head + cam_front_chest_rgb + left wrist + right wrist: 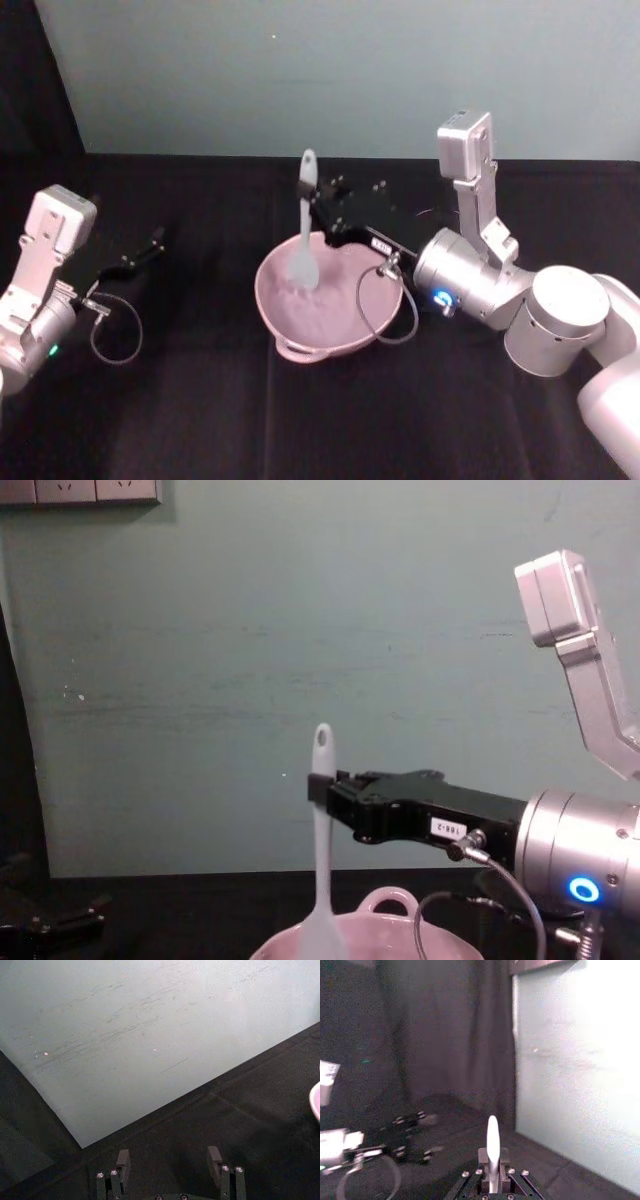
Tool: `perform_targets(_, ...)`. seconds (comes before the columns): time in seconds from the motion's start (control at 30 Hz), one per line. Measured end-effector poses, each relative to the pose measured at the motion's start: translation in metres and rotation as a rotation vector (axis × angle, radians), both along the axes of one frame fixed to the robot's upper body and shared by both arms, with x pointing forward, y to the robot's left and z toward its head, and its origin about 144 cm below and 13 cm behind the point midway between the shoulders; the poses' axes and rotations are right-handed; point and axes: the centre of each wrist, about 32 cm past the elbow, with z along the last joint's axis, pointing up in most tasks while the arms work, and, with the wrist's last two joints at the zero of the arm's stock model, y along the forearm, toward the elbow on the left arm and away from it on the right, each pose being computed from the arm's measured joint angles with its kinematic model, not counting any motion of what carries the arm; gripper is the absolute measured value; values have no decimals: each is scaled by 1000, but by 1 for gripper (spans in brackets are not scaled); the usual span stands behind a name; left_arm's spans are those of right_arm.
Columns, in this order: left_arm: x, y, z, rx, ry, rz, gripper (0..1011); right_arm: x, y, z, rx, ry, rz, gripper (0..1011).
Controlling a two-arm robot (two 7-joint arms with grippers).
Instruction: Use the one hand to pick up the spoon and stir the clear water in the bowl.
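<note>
The white translucent spoon (305,225) stands nearly upright, its flat blade down inside the pale pink bowl (330,346) at the table's middle. My right gripper (314,196), black and boxy with a white label, reaches in from the right and is shut on the spoon's handle just below the holed tip. In the chest view the right gripper (322,778) clamps the spoon (321,880) above the bowl (392,904), whose loop handle shows on the rim. The right wrist view has the spoon (493,1142) pinched between the closed fingers. My left gripper (150,247) rests open at the far left.
A black cloth (200,400) covers the table, with a pale green wall (300,70) behind it. The right arm's cable (385,310) loops over the bowl's right rim. The left wrist view shows the open left gripper (169,1160) above cloth, with the bowl's edge (315,1102) far off.
</note>
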Motion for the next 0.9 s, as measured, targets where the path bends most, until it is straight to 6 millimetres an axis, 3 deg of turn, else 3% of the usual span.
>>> perform_targets(0.37,0,0,0,0,0,0,1011,5,-21,-3,-51,-75,-98,120)
perform_targets(0.63,0,0,0,0,0,0,1011,-15,-42,8,-69,-36,-38,119)
perform_targets(0.9,0,0,0,0,0,0,1011,-32,-41,12,-53,49,47,119)
